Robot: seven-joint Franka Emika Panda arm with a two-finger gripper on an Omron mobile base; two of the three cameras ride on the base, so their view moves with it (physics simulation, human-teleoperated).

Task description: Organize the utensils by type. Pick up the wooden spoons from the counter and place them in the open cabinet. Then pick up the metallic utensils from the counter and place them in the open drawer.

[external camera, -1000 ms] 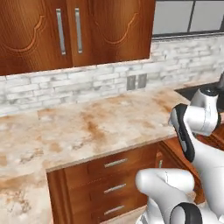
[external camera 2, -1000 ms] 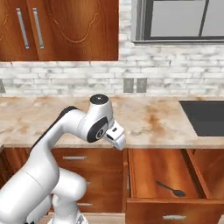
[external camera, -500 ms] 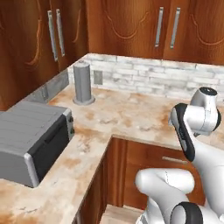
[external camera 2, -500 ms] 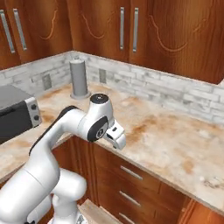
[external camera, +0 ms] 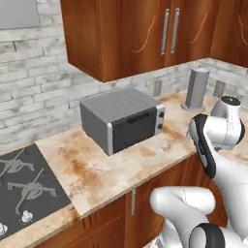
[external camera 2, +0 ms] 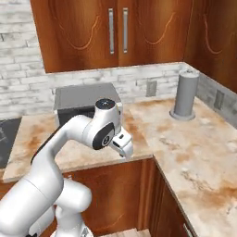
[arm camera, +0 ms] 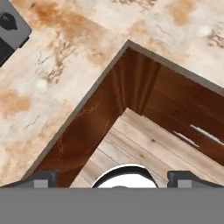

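The counter [external camera: 111, 169] [external camera 2: 185, 152] is beige stone with rusty marbling and bends round an inner corner. My gripper [external camera 2: 124, 147] hangs just off the counter's front edge near that corner, pointing down. In the hand view my gripper [arm camera: 113, 178] is open, its dark fingertips [arm camera: 41, 177] wide apart with nothing between them, over the wooden floor and the counter [arm camera: 57, 78] edge. The wooden spoons, the metallic utensils, the open cabinet and the open drawer are out of view.
A grey toaster oven [external camera: 121, 118] [external camera 2: 85, 99] stands on the counter by the brick wall. A grey cylinder [external camera: 196, 89] [external camera 2: 184, 95] stands in the corner. A gas stove [external camera: 24, 186] lies to the left. Closed upper cabinets [external camera: 145, 34] hang above.
The whole picture has shifted as the base turned: from the stretch with the open drawer to the corner with toaster oven and stove. The arm keeps its pose, gripper still open.
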